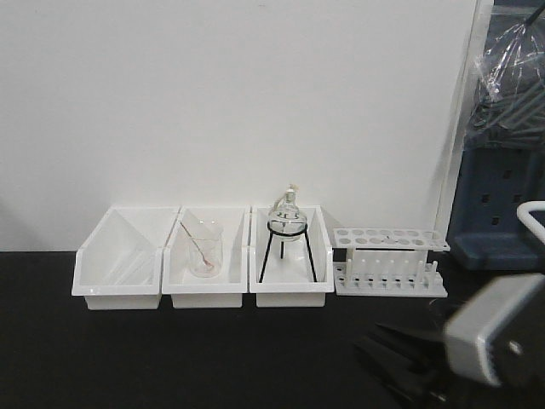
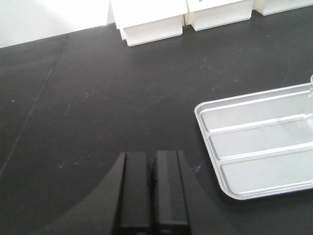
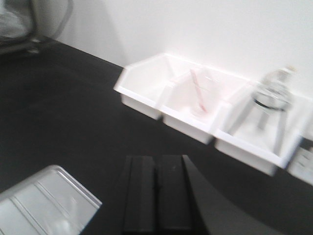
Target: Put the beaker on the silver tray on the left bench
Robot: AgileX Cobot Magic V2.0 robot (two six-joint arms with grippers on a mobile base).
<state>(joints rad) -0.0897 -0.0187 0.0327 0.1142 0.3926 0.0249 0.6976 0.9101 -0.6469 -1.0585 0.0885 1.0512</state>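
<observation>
Both grippers empty, jaws together: left gripper [image 2: 151,188], right gripper [image 3: 157,196]. Beaker [image 2: 310,98] is only a glass sliver at the right edge of the left wrist view, apparently standing on the silver tray [image 2: 254,147]. Thin, light, slippery, fragile glass: grip mid-wall, gently.

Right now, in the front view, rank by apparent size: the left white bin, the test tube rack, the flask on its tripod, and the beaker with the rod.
Largest to smallest, as they appear:
1. Test tube rack and left white bin: too close to call.
2. Flask on its tripod.
3. Beaker with the rod.
</observation>
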